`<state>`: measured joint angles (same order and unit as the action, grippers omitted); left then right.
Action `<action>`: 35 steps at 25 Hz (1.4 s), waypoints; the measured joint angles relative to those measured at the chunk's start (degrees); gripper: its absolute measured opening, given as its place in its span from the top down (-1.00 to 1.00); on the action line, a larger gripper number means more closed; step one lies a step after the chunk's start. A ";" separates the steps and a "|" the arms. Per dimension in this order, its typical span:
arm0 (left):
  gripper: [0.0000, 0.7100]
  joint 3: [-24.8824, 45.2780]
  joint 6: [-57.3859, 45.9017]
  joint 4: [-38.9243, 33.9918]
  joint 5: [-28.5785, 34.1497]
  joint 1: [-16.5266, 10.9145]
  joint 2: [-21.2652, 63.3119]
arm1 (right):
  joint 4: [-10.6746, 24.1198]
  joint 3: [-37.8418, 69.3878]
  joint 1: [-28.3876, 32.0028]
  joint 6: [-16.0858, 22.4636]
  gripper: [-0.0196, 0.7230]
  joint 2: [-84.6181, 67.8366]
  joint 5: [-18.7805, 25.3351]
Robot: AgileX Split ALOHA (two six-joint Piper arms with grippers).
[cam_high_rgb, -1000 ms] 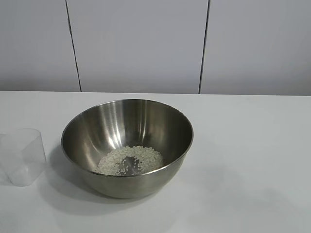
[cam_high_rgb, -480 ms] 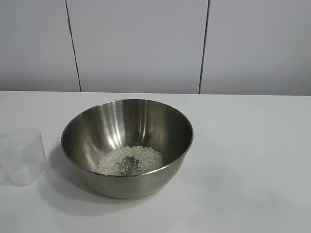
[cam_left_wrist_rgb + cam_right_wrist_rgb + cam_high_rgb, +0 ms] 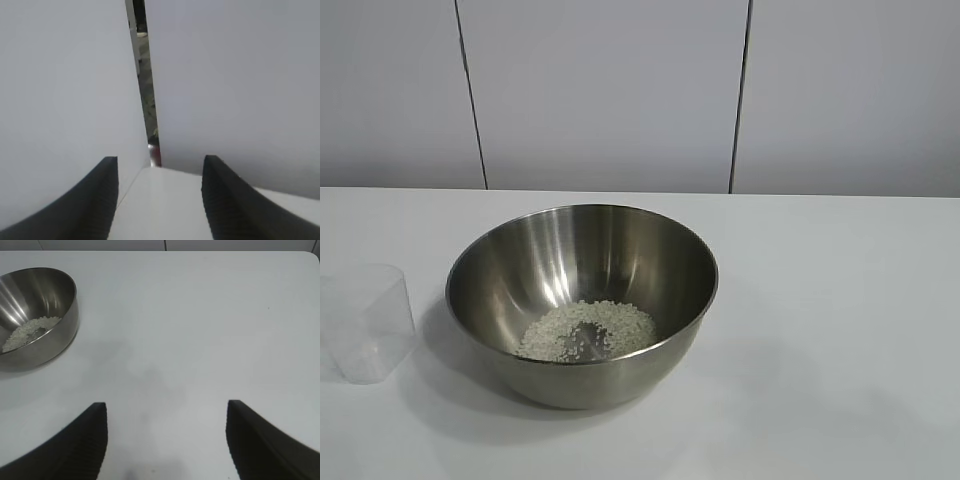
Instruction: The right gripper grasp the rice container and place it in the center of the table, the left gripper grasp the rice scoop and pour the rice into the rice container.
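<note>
The left gripper [image 3: 159,200], a black two-fingered claw, stands released and empty, its pointed fingers apart and aimed level at the pale wall panels, with only the white table's [image 3: 165,200] far edge between them. The right gripper [image 3: 166,440], its black twin, is likewise spread and holds nothing, hanging over bare tabletop well apart from the large round stainless-steel rice container [image 3: 582,300]. That bowl sits about mid-table with a loose heap of white rice [image 3: 587,330] in its bottom. The small clear plastic rice scoop [image 3: 367,322] stands upright and apparently empty just beside the bowl, on the left arm's side. The pour looks done; neither claw points at the scoop.
</note>
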<state>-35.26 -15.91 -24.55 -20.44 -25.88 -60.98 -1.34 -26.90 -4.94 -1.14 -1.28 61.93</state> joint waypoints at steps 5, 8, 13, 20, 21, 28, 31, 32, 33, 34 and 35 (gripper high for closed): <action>-0.03 -0.68 -0.02 0.15 20.09 14.77 19.97 | 0.00 0.00 0.00 0.00 -0.30 0.00 0.00; -0.03 -0.68 3.43 2.76 32.88 26.32 30.08 | 0.00 0.00 0.00 0.00 -0.30 0.00 0.00; -0.03 -0.82 11.94 10.91 56.03 38.81 41.94 | 0.00 0.00 0.00 0.00 -0.30 0.00 0.06; -0.02 -0.82 18.57 21.97 81.53 40.87 48.96 | 0.00 0.00 0.00 0.00 -0.30 0.00 0.00; -0.02 -0.82 19.29 23.36 83.76 40.87 49.84 | 0.00 0.00 0.00 0.00 -0.30 0.00 0.00; -0.02 3.55 21.05 26.42 91.68 40.87 56.83 | 0.00 0.00 0.00 0.00 -0.30 0.00 0.00; -0.02 5.10 21.28 27.67 91.53 40.87 58.61 | 0.00 0.00 0.00 0.00 -0.30 0.00 0.00; -0.02 5.12 21.31 27.87 91.23 40.87 58.81 | 0.00 0.00 0.00 0.00 -0.30 0.00 0.00; -0.02 5.18 21.50 27.93 90.61 40.87 59.00 | 0.00 0.00 0.00 0.00 -0.30 0.00 0.00; -0.02 5.42 21.67 27.98 89.86 40.87 59.07 | 0.00 0.00 0.00 0.00 -0.30 0.00 0.00; -0.02 5.82 21.84 28.12 88.88 40.87 59.07 | 0.00 0.00 0.00 0.00 -0.30 0.00 0.00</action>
<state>-29.44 5.93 3.57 68.44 14.98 -1.92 -1.34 -26.90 -4.94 -1.14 -1.28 61.93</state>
